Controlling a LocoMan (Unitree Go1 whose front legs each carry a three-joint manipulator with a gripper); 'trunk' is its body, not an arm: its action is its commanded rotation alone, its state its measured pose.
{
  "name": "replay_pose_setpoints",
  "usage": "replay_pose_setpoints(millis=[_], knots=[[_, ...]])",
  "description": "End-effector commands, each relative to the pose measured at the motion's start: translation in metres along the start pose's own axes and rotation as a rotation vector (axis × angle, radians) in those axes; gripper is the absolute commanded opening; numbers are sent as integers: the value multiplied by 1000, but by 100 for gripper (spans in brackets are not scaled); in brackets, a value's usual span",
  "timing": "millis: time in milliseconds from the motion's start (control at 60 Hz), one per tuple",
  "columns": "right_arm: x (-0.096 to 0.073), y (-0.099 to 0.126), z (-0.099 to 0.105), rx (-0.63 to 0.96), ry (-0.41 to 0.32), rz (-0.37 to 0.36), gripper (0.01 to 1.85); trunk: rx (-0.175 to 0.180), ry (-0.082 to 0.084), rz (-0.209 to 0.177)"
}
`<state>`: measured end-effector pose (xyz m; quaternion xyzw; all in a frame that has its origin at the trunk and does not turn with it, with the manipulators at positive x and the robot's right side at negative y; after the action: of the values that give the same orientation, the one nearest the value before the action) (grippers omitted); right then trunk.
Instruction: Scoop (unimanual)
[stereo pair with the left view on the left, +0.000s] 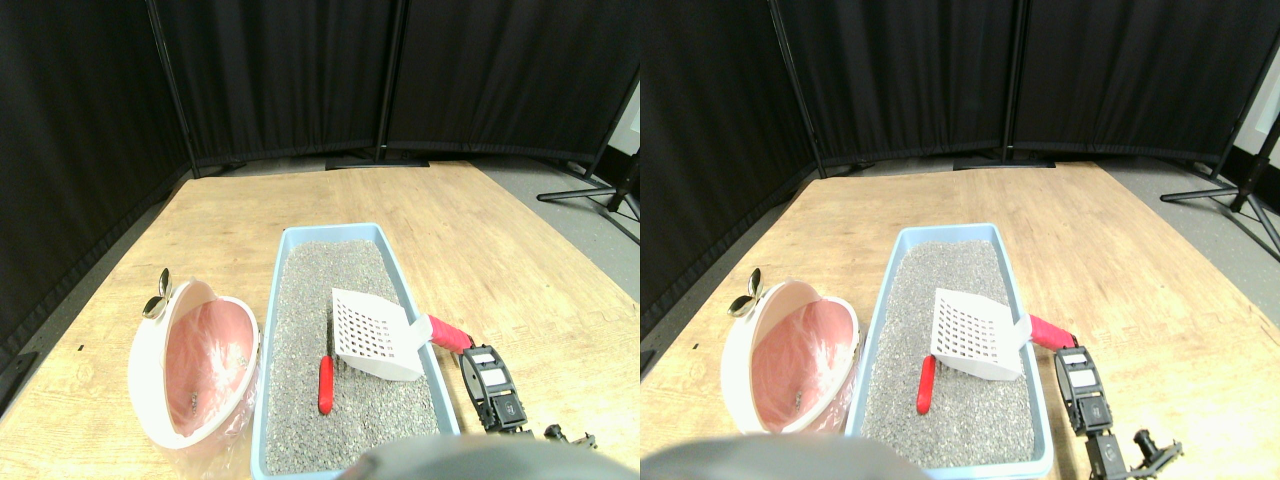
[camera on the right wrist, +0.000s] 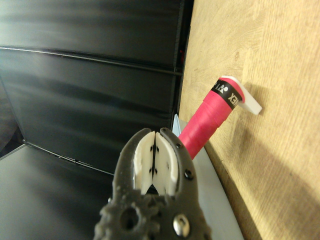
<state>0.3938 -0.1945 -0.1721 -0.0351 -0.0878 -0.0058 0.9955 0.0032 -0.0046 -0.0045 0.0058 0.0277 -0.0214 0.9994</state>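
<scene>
Beside the scoop handle (camera on the right wrist: 210, 117), claw (camera on the right wrist: 155, 150) closed, empty.

Front camera high, wrist camera close

Stereo view looks forward-down over the tabletop (stereo pair with the left view on the left: 480, 240); wrist view sits behind the gripper (camera on the right wrist: 155, 150); both share the red handle (stereo pair with the left view on the left: 450, 334).

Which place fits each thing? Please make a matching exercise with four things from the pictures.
Things:
1. white scoop
2. small red object
3. pink-lined bin
4. right hand

Places:
A. on the wooden tabletop, left of the blue tray
B. lying on the litter, near the scoop's front edge
C. outside the tray's right wall, beside the red handle
D. resting in the tray, handle over the right wall

Pairs: 1-D, 2-B, 3-A, 4-C
</scene>
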Motion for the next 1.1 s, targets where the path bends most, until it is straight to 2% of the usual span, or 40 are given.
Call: replay_pose_setpoints(millis=[17, 333, 350, 400, 483, 533, 567, 700, 1050, 1067, 1100], knots=[[1, 0, 7, 1, -42, 11, 46, -7, -2, 7], [-1, 0, 7, 29, -80, 31, 43, -11, -6, 4], [-1, -1, 6, 39, -113, 48, 44, -11, -5, 4], [-1, -1, 7, 50, -124, 45, 44, -12, -6, 4], [-1, -3, 6, 156, -200, 73, 48, -12, -7, 4], [-1, -4, 7, 157, -188, 65, 51, -12, -7, 4], [-1, -4, 7, 162, -208, 78, 54, -12, -6, 3], [0, -7, 6, 203, -190, 86, 72, -13, -8, 4], [8, -12, -15, 311, -118, 93, 77, -13, -8, 4], [8, -12, -15, 311, -118, 93, 77, -24, -1, 5], [9, -12, -17, 306, -102, 96, 78, -24, -1, 5]])
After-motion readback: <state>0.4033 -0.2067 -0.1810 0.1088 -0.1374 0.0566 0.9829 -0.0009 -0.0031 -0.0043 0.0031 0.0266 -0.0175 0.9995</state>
